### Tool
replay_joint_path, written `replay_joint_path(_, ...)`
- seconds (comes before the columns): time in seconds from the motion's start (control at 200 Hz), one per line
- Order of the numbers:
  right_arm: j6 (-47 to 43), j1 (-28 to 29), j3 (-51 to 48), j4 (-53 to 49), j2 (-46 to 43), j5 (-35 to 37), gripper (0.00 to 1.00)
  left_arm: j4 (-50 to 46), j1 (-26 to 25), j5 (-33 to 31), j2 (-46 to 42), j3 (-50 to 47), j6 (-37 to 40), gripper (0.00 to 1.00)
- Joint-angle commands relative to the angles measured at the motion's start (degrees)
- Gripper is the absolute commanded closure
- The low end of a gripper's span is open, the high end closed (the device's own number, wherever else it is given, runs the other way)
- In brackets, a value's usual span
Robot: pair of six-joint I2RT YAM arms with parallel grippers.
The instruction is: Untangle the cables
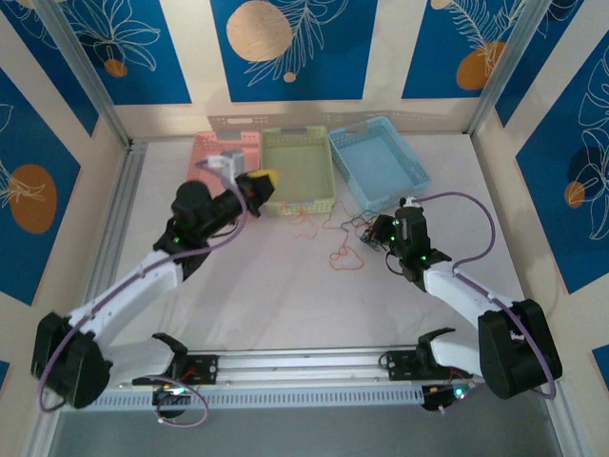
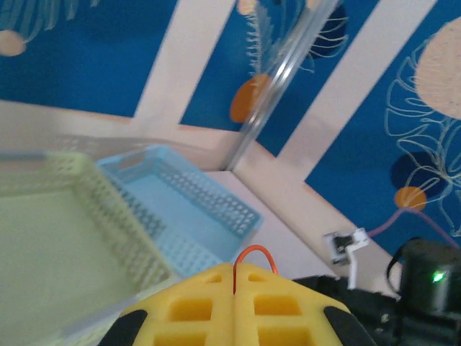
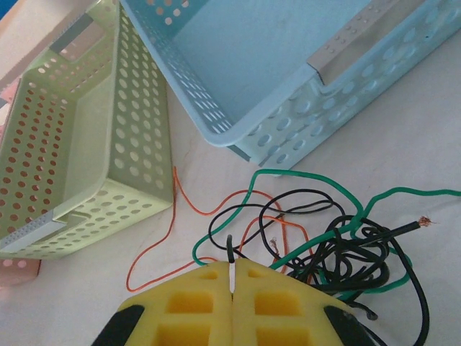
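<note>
Left gripper (image 2: 234,272): jaws closed, a small loop of orange wire (image 2: 253,251) nipped in the seam. It hangs in the air beside the green basket (image 3: 137,144).

Right gripper (image 3: 232,268): jaws closed on a strand of black wire (image 3: 213,223), low over the table (image 3: 403,144).

Just past the right fingertips sits the knot (image 3: 346,252), black and green wire (image 3: 302,175) wound together. It lies in front of the blue basket (image 3: 288,130), and more orange runs out of it toward the green basket.

Step in hand, as I judge it: put the freed orange wire aside while the right anchors the rest.

- I'd carry the left clear of the knot, then open the jaws.
- I'd hold the right down and fixed.
- Risk: thin wire slipping from the pads, or its tail catching on the black loops.
</note>
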Motion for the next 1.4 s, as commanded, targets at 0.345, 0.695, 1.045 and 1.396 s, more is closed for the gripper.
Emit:
replay_joint_path(0.345, 1.6, -1.1, 1.1, -0.5, -0.2, 1.0, 1.0, -1.8, -4.2, -1.8, 36.2, 41.7, -3.2, 1.0)
replay_joint_path(0.695, 2.2, -2.1, 0.8, -0.1, -0.1, 0.1, 1.0, -13.5, -5.0, 0.0, 68.0, 82.1, -6.8, 1.0)
replay_joint_path(1.045, 2.1, -2.2, 1.0, 0.3, 0.3, -0.9, 1.0, -23.5, -7.8, -4.1, 82.2, 93.4, 2.8, 0.51)
replay_joint_path(1.396, 1.5, -2.2, 1.2, 1.5, 1.2, -3.2, 1.0, -23.2, -8.2, -5.2, 62.6, 73.6, 10.5, 0.25)
